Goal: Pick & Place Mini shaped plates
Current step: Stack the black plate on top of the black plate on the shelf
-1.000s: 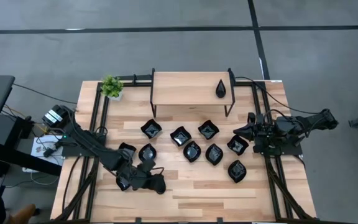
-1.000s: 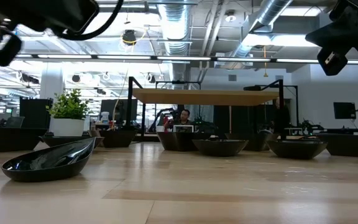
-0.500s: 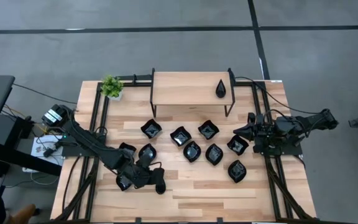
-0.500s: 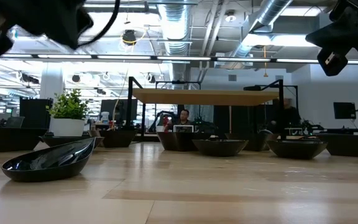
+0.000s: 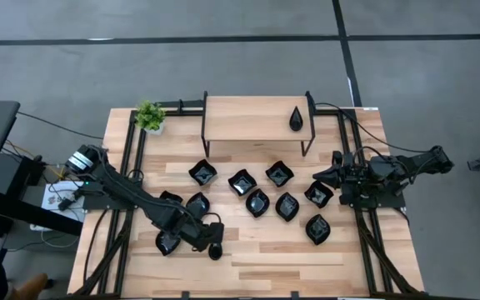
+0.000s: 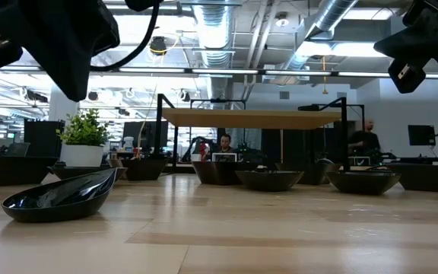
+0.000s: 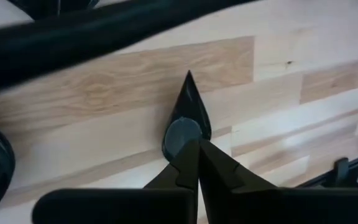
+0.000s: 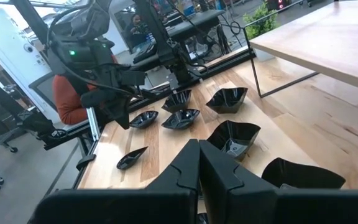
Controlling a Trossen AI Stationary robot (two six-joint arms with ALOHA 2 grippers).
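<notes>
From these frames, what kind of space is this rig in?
Probably a robotics lab in an open office: exposed ceiling ducts, other arm rigs on benches behind, and a seated person at a workstation beyond the wooden table.

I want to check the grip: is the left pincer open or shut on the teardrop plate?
Shut. In the left wrist view the left pincer has its two fingers pressed together on nothing, above the teardrop plate, which lies on the table.
</notes>
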